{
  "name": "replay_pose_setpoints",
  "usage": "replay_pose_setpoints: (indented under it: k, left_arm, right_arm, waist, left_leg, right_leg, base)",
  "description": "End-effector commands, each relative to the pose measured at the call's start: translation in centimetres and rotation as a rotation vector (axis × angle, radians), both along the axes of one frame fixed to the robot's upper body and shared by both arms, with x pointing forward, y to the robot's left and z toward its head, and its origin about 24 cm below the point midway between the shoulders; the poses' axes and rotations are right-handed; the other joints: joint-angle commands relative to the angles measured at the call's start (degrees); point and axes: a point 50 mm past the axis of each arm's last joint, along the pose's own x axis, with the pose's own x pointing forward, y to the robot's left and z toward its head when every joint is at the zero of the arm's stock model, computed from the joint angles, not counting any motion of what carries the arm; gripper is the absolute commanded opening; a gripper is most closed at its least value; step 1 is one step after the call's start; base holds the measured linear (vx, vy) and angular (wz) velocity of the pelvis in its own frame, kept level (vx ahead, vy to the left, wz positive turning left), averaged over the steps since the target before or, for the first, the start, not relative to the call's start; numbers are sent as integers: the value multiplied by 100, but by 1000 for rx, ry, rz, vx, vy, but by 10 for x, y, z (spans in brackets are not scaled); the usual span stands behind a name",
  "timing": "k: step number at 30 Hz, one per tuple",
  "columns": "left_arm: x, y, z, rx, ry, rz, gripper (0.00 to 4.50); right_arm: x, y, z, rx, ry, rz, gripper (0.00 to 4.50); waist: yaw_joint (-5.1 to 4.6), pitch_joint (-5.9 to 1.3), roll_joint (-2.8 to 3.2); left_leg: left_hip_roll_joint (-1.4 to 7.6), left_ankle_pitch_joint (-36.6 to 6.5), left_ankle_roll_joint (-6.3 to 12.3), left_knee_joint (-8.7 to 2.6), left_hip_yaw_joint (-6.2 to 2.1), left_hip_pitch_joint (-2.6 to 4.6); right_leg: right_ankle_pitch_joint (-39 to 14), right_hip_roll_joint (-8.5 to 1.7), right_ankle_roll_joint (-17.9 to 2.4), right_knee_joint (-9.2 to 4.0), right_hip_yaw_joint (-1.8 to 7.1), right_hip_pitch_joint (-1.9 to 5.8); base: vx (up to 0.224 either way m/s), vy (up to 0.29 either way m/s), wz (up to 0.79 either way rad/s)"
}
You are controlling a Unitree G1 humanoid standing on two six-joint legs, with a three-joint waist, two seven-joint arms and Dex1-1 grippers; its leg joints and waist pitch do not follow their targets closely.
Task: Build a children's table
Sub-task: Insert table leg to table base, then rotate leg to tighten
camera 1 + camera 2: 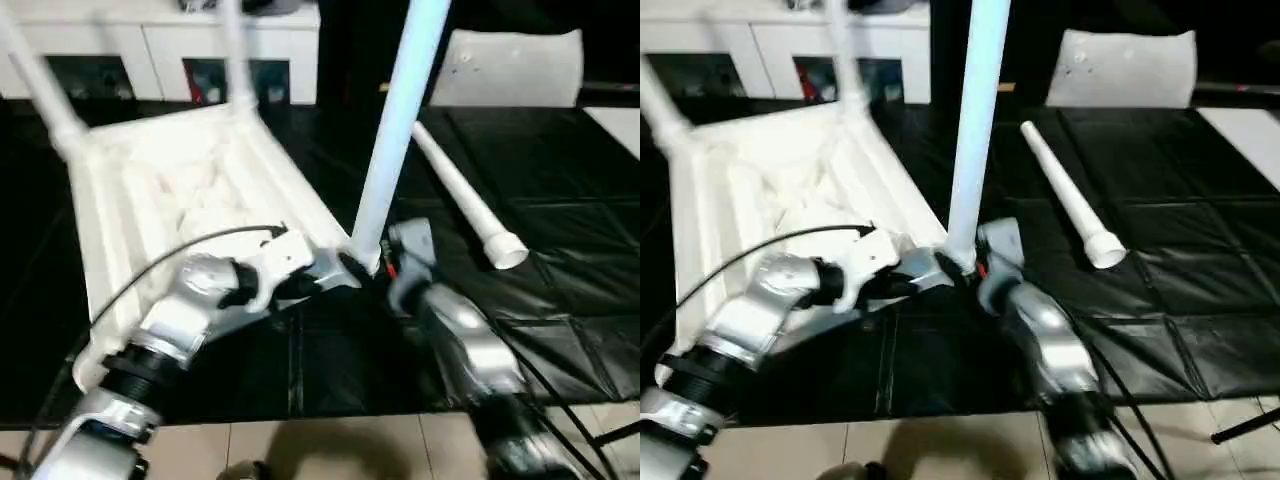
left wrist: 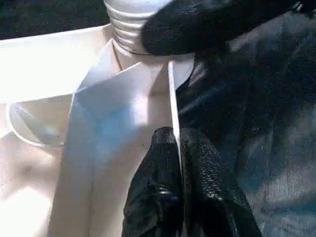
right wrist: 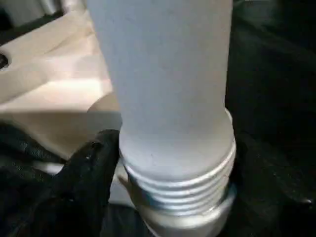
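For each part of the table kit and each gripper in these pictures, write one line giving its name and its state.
Tabletop: upside down, ribbed underside up.
Near-corner leg: upright in its socket, threads still showing.
Two far legs: standing in their sockets.
Spare leg: lying loose on the black mat.
Left gripper: shut on the tabletop rim.
Right gripper: around the near-corner leg's base.

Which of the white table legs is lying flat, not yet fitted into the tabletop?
The leg on the black mat, right of the tabletop. It lies apart on its side, while the other legs stand up from the corners.
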Motion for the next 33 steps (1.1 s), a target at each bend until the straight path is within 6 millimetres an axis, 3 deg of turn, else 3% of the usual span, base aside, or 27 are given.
replay_pose_setpoints:
  k: [1, 4, 5, 7, 9, 10, 12, 22, 28, 33]
  left_arm:
    - [-5, 1, -5, 43, 41, -137, 0]
    - [-5, 6, -5, 63, 53, -199, 0]
    - [-6, 9, -4, 69, 73, -233, 0]
    - [-6, 12, -4, 69, 92, -264, 0]
    - [-7, 14, -2, 81, 102, -323, 0]
    - [-8, 15, -1, 102, 106, -363, 0]
    - [-8, 16, -1, 110, 112, -376, 0]
    - [-10, 9, 2, 165, 150, -584, 0]
    - [-8, 7, 3, 174, 148, -619, 0]
    - [-6, 7, 4, 184, 147, -632, 0]
  right_arm:
    - [-16, -7, -10, -32, 35, 111, 398]
    - [-20, -18, -3, -31, 3, 165, 435]
    - [-21, -26, 2, -40, -16, 206, 441]
    - [-23, -31, 7, -47, -27, 256, 446]
    - [-25, -35, 13, -59, -40, 329, 446]
    - [-25, -36, 17, -84, -56, 369, 446]
    - [-24, -37, 19, -97, -66, 384, 446]
    - [-19, -27, 22, -176, -64, 623, 446]
    - [-20, -22, 23, -151, -37, 699, 387]
    - [-22, -21, 21, -152, -22, 740, 342]
  waist:
    - [-1, -319, 31]
    - [61, -304, 41]
    - [51, -293, 17]
    - [65, -288, 50]
    - [67, -280, 32]
    - [89, -290, 56]
    - [89, -292, 45]
    - [275, -344, 37]
    - [316, -343, 37]
    - [325, -351, 27]
  left_leg:
    - [427, -882, 314, -300, -188, 204]
    - [450, -1068, 330, -312, -200, 220]
    - [454, -1100, 322, -322, -201, 217]
    - [472, -1235, 236, -337, -204, 237]
    - [463, -1345, 212, -335, -195, 238]
    - [476, -1340, 200, -329, -202, 239]
    - [475, -1301, 178, -320, -191, 241]
    - [481, -1064, 222, -259, -167, 253]
    - [487, -1149, 194, -257, -171, 245]
    - [480, -1026, 276, -232, -166, 245]
  right_leg:
    - [1029, -428, -1328, -313, 241, 121]
    - [556, -436, -1296, -345, 238, 134]
    - [472, -433, -1314, -347, 233, 130]
    - [169, -438, -1371, -352, 234, 114]
    - [7, -438, -1401, -365, 240, 120]
    - [-12, -453, -1398, -359, 241, 127]
    - [70, -452, -1450, -343, 240, 113]
    - [456, -454, -1624, -249, 206, 123]
    - [263, -477, -1606, -257, 212, 129]
    - [445, -468, -1647, -232, 201, 124]
  base:
    - [0, 0, 0]
    - [0, 0, 0]
    - [0, 0, 0]
    - [0, 0, 0]
    - [0, 0, 0]
    - [0, 0, 0]
    - [0, 0, 0]
    - [0, 0, 0]
    - [0, 0, 0]
    - [0, 0, 0]
